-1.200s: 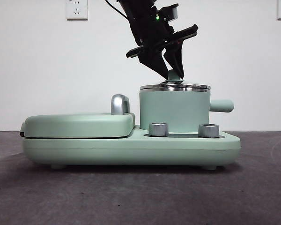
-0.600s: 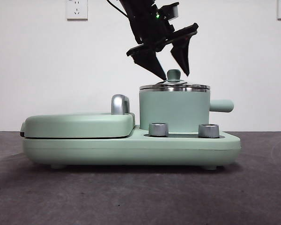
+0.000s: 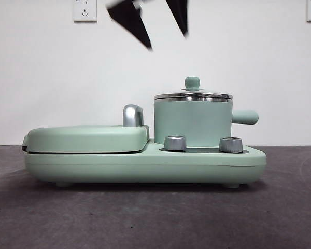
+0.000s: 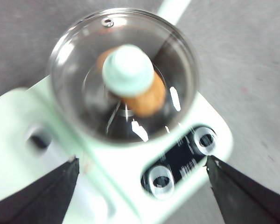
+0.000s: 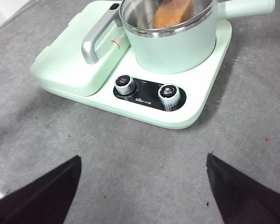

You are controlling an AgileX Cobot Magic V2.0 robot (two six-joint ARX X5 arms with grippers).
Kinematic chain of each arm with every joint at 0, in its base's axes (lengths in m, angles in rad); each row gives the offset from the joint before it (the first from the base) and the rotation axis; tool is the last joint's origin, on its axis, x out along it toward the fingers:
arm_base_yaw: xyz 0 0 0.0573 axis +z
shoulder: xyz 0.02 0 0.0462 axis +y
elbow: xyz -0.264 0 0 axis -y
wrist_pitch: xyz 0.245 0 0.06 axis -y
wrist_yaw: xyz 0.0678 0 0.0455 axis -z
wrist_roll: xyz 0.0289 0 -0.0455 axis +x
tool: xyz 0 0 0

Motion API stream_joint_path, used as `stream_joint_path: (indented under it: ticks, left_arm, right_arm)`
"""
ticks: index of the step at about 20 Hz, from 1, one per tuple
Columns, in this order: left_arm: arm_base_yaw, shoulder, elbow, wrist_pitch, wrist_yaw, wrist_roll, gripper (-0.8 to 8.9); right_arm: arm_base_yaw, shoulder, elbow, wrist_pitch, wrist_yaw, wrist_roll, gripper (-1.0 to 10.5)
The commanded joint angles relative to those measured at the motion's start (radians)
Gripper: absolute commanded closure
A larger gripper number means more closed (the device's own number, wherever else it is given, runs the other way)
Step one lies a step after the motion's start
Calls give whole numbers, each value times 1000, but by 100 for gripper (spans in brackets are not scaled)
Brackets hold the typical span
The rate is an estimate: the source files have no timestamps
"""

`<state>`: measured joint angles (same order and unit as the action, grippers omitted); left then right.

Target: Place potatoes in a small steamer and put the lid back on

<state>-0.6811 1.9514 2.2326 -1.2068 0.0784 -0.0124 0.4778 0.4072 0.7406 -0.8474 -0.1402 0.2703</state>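
Grey tabletop: small steamer (image 3: 193, 122) holds potato (image 4: 147, 95) under its lid (image 4: 123, 74); left hand (image 3: 158, 23) spread wide, empty above.

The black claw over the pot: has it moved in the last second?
Yes. The left gripper has risen from the lid knob to the front view's top edge, jaws open.

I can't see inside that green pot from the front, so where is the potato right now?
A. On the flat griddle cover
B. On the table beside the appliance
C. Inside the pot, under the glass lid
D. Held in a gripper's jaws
C: the left wrist view shows the potato through the glass lid seated on the small steamer.
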Motion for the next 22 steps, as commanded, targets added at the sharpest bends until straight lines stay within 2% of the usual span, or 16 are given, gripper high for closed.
stream_joint_path:
  ticks: [1,3,6,10,16,22]
  left_arm:
    - [-3,-111,-93,4,16,0,378]
    - [-2,-260,-262,18,56,12,379]
    - [-3,-492,-523,44,56,23,378]
    - [-2,-772,-790,179,56,-49,379]
    - [2,-1125,-1070,324,56,-143,381]
    - [2,-1353,-1223,332,56,-166,382]
  right_arm:
    - [7,2,6,10,-26,12,518]
    - [7,2,6,11,-48,11,518]
    - [7,2,6,14,-82,11,518]
    - [7,2,6,26,-126,11,518]
    - [7,2,6,75,-182,11,518]
    - [7,2,6,110,-241,11,518]
